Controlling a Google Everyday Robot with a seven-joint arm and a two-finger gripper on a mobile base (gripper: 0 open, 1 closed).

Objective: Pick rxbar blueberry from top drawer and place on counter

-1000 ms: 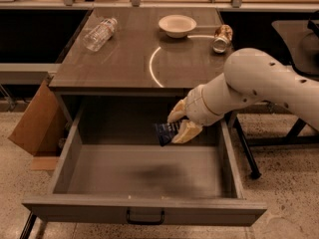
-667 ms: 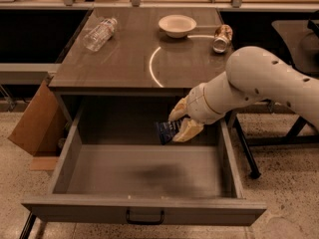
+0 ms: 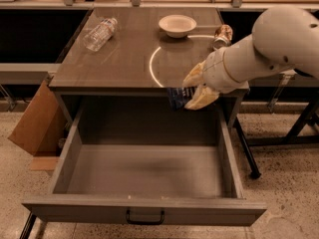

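Note:
The top drawer point(image 3: 144, 210) stands pulled fully open in front of the counter point(image 3: 124, 59); its grey inside holds nothing that I can see. My gripper point(image 3: 192, 90) is shut on the rxbar blueberry point(image 3: 178, 96), a dark navy wrapper with white lettering. It holds the bar in the air at the counter's front edge, right of the middle, above the back of the drawer. The yellowish fingers point(image 3: 202, 97) cover the bar's right end. The white arm point(image 3: 269, 44) reaches in from the right.
On the counter lie a clear plastic bottle point(image 3: 99, 33) at the back left, a white bowl point(image 3: 177, 25) at the back middle and a tan can point(image 3: 222, 36) at the right. A cardboard box point(image 3: 35, 121) leans left of the drawer. Black table legs point(image 3: 244, 148) stand at the right.
My gripper has risen out of the drawer with the rxbar blueberry, from inside the drawer's back right part up to the counter's front edge.

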